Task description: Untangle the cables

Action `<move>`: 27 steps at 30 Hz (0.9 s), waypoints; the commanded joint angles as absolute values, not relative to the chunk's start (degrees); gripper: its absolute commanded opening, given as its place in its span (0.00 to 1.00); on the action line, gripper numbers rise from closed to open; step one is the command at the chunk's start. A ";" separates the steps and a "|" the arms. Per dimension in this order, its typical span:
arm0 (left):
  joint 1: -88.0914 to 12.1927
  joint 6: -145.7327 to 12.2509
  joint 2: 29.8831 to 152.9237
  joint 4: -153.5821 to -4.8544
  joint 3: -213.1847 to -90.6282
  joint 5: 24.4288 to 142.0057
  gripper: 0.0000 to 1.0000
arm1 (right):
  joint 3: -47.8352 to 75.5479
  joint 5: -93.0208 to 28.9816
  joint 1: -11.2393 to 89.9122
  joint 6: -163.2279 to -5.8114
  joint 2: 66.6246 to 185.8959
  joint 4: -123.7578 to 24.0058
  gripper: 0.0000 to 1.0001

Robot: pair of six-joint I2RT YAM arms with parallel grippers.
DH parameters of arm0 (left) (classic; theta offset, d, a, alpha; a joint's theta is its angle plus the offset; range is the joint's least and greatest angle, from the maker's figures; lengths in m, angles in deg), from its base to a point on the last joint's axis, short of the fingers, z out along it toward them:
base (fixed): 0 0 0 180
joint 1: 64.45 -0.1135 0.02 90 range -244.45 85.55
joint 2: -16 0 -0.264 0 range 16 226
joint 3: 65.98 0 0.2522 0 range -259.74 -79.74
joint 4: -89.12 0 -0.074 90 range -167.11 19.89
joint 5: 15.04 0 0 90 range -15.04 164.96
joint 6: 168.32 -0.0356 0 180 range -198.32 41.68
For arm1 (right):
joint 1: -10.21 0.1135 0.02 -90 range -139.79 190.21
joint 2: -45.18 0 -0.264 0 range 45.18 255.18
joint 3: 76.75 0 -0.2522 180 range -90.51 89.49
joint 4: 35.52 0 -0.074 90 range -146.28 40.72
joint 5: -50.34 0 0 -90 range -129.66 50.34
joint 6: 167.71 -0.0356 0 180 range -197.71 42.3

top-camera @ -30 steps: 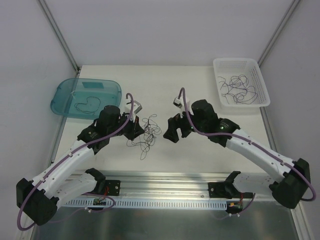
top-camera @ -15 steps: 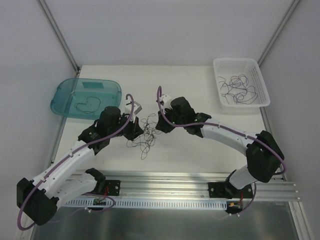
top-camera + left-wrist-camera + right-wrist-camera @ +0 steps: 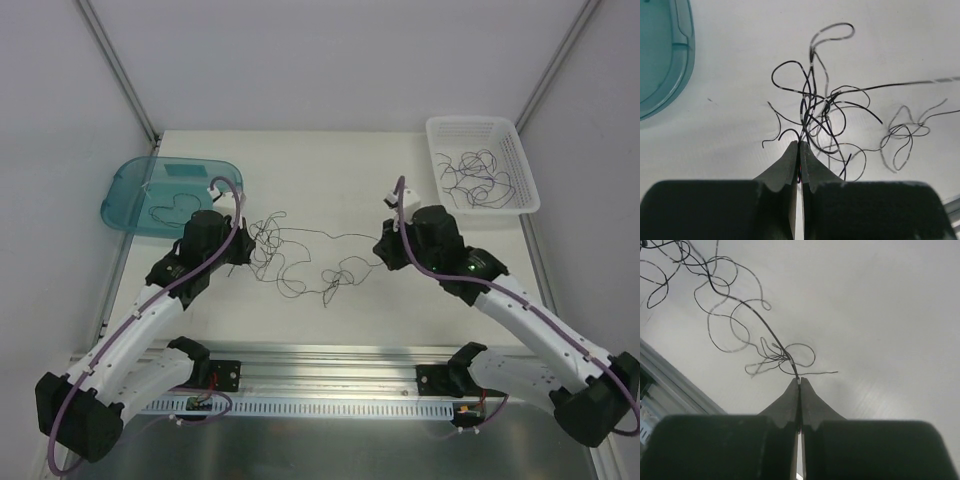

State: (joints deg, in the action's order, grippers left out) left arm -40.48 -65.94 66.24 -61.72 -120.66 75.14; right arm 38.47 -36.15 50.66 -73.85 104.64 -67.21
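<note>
My two arms rise from a metal rail (image 3: 330,362) at the near edge of the white table (image 3: 330,165).

My left gripper (image 3: 243,246) (image 3: 799,145) is pressed together, its jaws pinching dark strands at the left end of the cables (image 3: 300,262) (image 3: 816,107). A second ago it held them nearer the middle of the table; it now sits further left and back, just beside the teal tray (image 3: 118,190).

My right gripper (image 3: 381,250) (image 3: 799,381) is also pressed together, clamped on one thin strand at its very tip. A second ago its jaws stood wide apart and clear of the wires. Half a second ago it reached into the bunch. Now it has drawn away to the right.

The cables (image 3: 735,300), then a tight clump between my grippers, are now spread in loose loops across the middle of the table. One strand runs nearly straight from the left bunch to my right gripper, with a small knot on a looser strand nearer the front.

Further back, the teal tray on the left holds a single cable (image 3: 172,208). The white basket (image 3: 522,172) at the far right holds a heap of curly wires (image 3: 475,180). Both look unchanged.
</note>
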 commanded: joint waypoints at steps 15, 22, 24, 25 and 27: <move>-41.33 -64.96 78.21 -52.96 -125.26 66.52 0.00 | -1.80 -50.29 45.01 -61.54 92.90 -94.01 0.01; -41.33 -66.01 84.72 -48.65 -127.19 65.64 0.00 | -8.94 -54.34 44.93 -58.37 92.82 -92.27 0.01; -41.33 -66.45 87.79 -47.50 -128.25 64.85 0.00 | -9.82 -54.51 44.93 -57.84 92.20 -90.42 0.01; -41.42 -66.54 88.85 -46.10 -128.60 64.59 0.00 | -10.87 -54.95 44.93 -57.49 92.20 -89.80 0.01; -41.33 -66.54 91.66 -44.95 -129.57 64.32 0.00 | -11.41 -55.91 44.93 -57.05 91.42 -87.35 0.01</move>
